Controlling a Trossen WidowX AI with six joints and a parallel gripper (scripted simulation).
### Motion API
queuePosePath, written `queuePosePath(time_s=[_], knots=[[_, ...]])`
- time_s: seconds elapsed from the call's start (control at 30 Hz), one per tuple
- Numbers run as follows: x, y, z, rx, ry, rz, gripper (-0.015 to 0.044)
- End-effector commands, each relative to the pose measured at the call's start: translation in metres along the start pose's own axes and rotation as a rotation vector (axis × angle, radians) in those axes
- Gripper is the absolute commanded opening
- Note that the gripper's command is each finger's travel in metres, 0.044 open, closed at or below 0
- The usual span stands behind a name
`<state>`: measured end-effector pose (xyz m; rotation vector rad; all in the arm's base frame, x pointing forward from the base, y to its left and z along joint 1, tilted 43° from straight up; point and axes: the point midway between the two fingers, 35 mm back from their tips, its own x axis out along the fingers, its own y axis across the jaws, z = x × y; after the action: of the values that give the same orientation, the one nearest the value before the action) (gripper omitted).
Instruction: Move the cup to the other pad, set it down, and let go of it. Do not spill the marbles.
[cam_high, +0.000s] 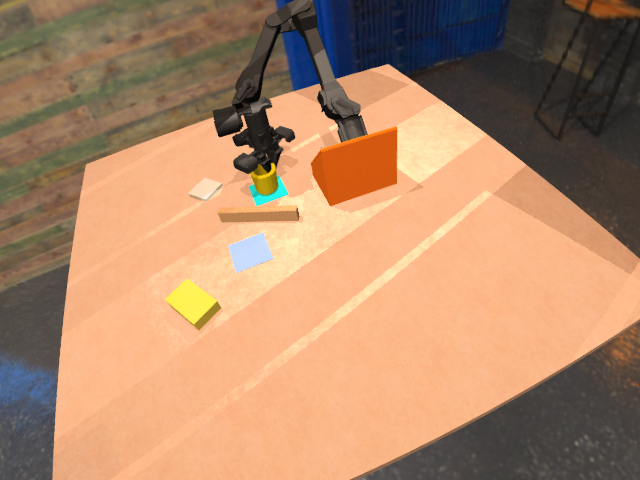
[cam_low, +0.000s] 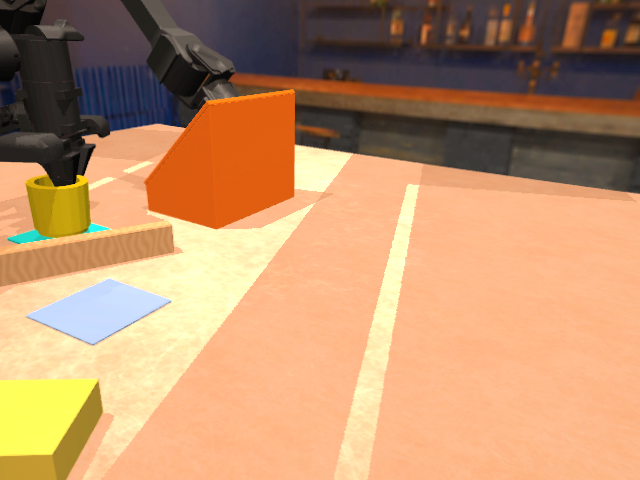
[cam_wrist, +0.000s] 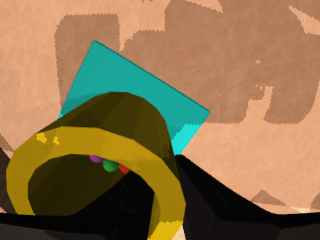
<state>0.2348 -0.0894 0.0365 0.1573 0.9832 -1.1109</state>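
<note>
Setting a cup of marbles down is all about patience, and that looks like the step in hand. The cup (cam_high: 265, 181) (cam_low: 59, 209) (cam_wrist: 95, 140) is upright, over the cyan pad (cam_high: 279, 194) (cam_low: 24, 236) (cam_wrist: 115, 75), and it's at or very near the surface; I can't tell for sure that the base is fully seated. The gripper (cam_high: 267, 166) (cam_low: 66, 178) is clamped on the cup's wall, one finger dipping inside the rim. If it were me, I'd ease straight down until the base sits flat, keep the wrist from tilting, then open slowly and evenly so neither finger drags the wall. After that, lift straight up, because a finger catching the rim on the way out could tip the lot. I'd also mind the wooden bar (cam_high: 258, 213) (cam_low: 87, 253) close by, no sideways wandering. For the count: one cup, two thin pads if you take the cyan one plus the pale blue pad (cam_high: 250, 252) (cam_low: 98, 311), one wooden bar, one orange block (cam_high: 361, 167) (cam_low: 253, 160) with a sloped side, one yellow block (cam_high: 192, 303) (cam_low: 41, 415) and one small whitish tile (cam_high: 205, 189). Marbles: three showing, a purple one (cam_wrist: 97, 159), a green one (cam_wrist: 110, 165) and a red one (cam_wrist: 124, 169); more could be hidden.
</note>
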Motion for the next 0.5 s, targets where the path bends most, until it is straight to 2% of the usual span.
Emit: queuePosePath(time_s=[0.0, 0.07, 0.27, 0.47], knots=[[-0.0003, 0.0001, 0.0003, 0.002, 0.000, 0.000, 0.0000], [-0.0003, 0.0001, 0.0003, 0.002, 0.000, 0.000, 0.0000], [-0.0003, 0.0001, 0.0003, 0.002, 0.000, 0.000, 0.0147], [-0.0003, 0.0001, 0.0003, 0.002, 0.000, 0.000, 0.0147]])
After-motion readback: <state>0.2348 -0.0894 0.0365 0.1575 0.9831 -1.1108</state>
